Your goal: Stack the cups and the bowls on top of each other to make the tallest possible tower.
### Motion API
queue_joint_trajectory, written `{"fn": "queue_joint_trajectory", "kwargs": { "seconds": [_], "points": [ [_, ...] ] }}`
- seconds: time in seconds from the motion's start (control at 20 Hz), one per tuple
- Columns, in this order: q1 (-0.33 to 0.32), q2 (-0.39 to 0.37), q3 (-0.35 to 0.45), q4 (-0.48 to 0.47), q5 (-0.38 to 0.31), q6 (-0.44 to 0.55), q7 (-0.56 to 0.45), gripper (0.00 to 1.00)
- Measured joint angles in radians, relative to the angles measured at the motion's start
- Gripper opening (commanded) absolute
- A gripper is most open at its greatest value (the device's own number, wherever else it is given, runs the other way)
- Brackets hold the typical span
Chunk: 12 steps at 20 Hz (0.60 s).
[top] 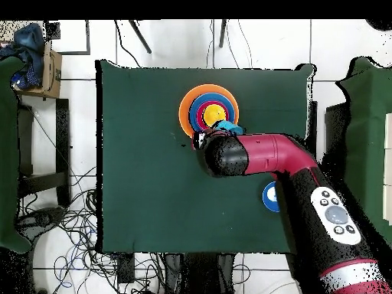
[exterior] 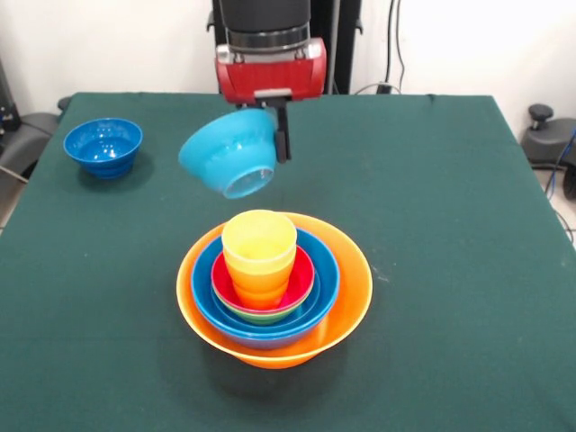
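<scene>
Gripping a tilted light-blue bowl (exterior: 229, 153) by its rim, fingers (exterior: 283, 135) partly hidden, overhead arm (top: 260, 157) covering it.

Green-clothed table (top: 153, 153) on white tiled floor (top: 76, 138); black cables (top: 69, 222) tangled beside it, white wall (exterior: 108, 45) behind, cardboard box (top: 50, 69) in corner.

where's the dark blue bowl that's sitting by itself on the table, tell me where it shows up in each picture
Front view: the dark blue bowl stands alone at upper left, near the table's far left corner.
Overhead view: it shows at right of centre, partly hidden beside the red arm.
Shared landmark: the tower in the large orange bowl, seen in the overhead view at top centre; the light-blue bowl in the gripper hangs between the two.
</scene>
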Motion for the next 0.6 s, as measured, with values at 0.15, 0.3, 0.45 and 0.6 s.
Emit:
{"fn": "queue_joint_trajectory", "kwargs": {
  "seconds": [0.15, 0.3, 0.45, 0.6],
  "points": [
    [0.016, 0.022, -0.029, -0.011, 0.000, -0.018, 0.000, 0.00],
    [0.037, 0.048, -0.070, -0.026, -0.001, -0.047, 0.000, 0.00],
    [0.049, 0.061, -0.094, -0.033, -0.002, -0.063, 0.000, 0.00],
    [0.059, 0.074, -0.120, -0.037, -0.002, -0.077, 0.000, 0.00]
  ]
}}
